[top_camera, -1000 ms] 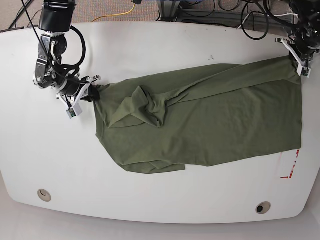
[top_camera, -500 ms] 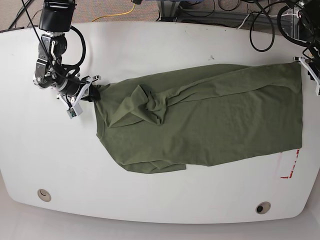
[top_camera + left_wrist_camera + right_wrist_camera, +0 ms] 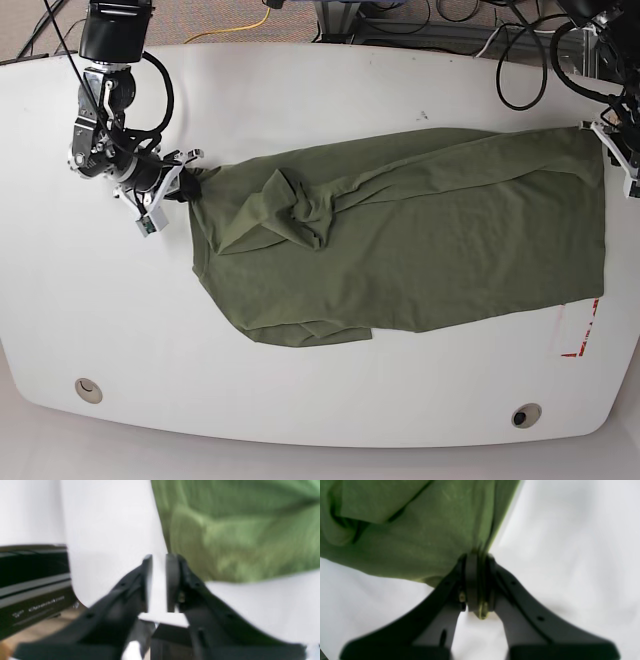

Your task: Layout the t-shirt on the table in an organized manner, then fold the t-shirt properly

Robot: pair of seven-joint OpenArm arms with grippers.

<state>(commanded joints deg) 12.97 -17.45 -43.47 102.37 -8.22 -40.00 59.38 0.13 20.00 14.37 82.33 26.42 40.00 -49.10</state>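
Across the white bench (image 3: 320, 90) — widest surface in the base view, with a round cable grommet (image 3: 88, 389) near each front corner and a scrap of red tape outline (image 3: 578, 335) at one end. Bare apart from the garment; no bin, basket or tray anywhere, so nothing held in a container.

Spread over the middle of that bench, touching it along most of its length: the olive-green t-shirt (image 3: 440, 240). Drawn long between the two arms, probably to pull slack out before any fold. Not yet flat — a bunched twist of cloth (image 3: 300, 210) near one end, and a lower edge curled under itself. Layout step judged unfinished, folding not begun.

Clamped on a gathered corner of the t-shirt: right gripper (image 3: 477, 557), jaws pressed together with a sliver of green cloth between them — likely an anchor for the stretch.

Just beside the opposite hem, off its corner: left gripper (image 3: 159, 562), jaws parted by a narrow gap with only white bench showing between them, no cloth caught. Blurred view, so contact with the hem cannot be told.
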